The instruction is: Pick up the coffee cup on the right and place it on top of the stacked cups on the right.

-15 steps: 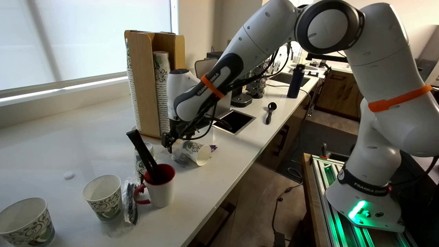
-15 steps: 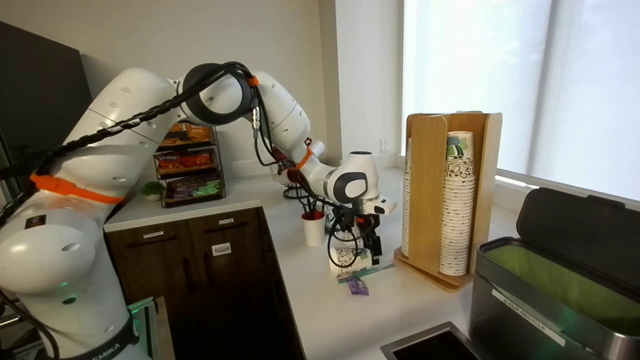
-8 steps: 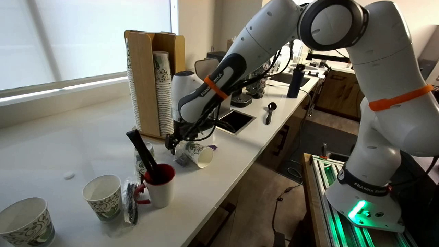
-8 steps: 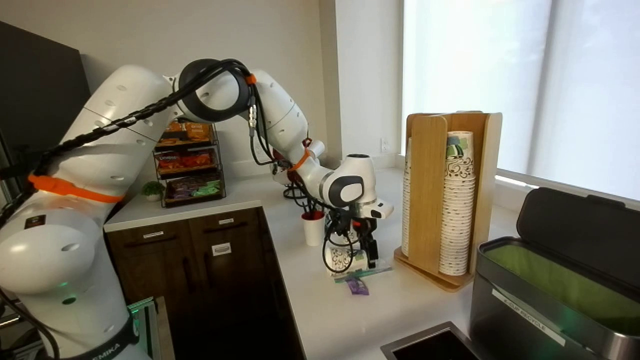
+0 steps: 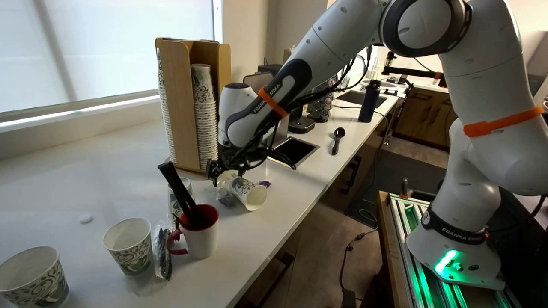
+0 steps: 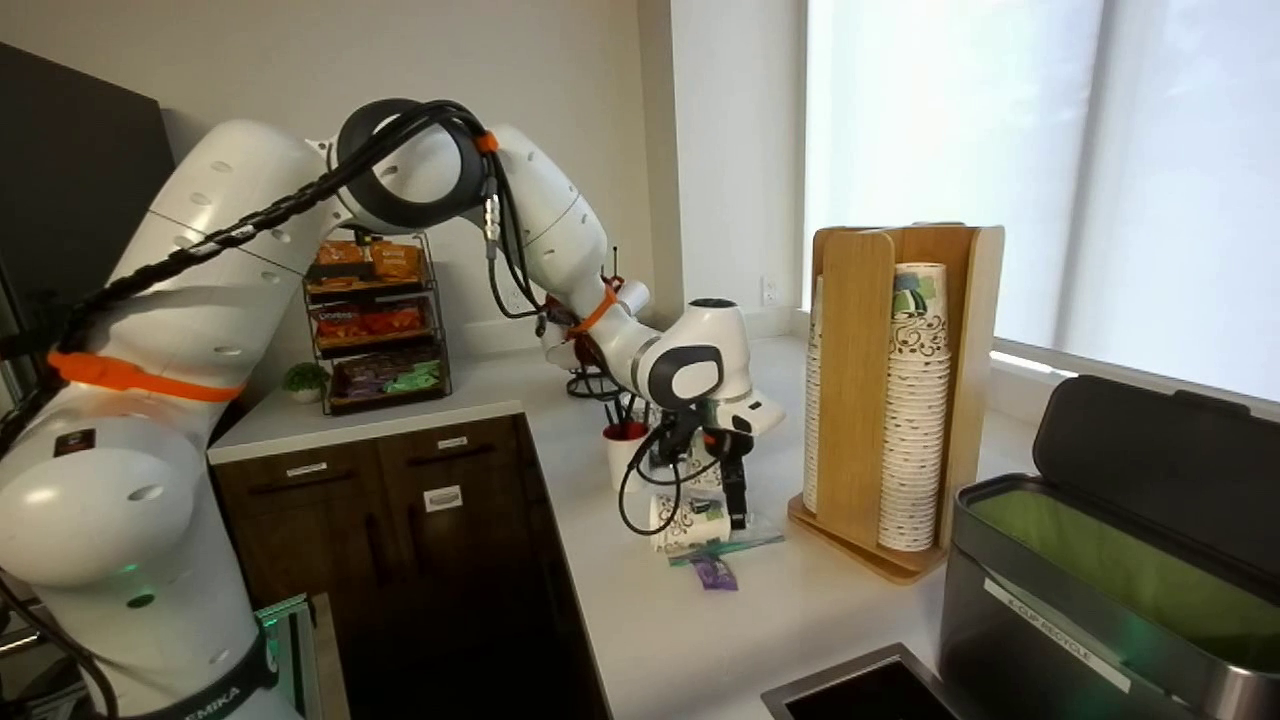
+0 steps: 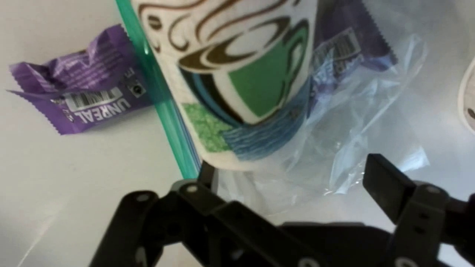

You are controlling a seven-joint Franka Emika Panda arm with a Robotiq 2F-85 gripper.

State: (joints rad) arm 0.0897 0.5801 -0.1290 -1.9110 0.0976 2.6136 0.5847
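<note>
The gripper (image 7: 293, 172) stood with its jaws well apart beside the coffee cup (image 5: 248, 193).
The cup lay on its side over a clear zip bag (image 7: 356, 129) with a purple wrapper (image 7: 85, 85) beside it, nearer the robot-side edge of the counter (image 6: 720, 640) than the window-side edge. The jaws stood by its base; whether either touched it could not be told. The stacked cups (image 6: 914, 420) rose upright in a wooden holder (image 6: 858, 390), farther toward the window-side edge.
</note>
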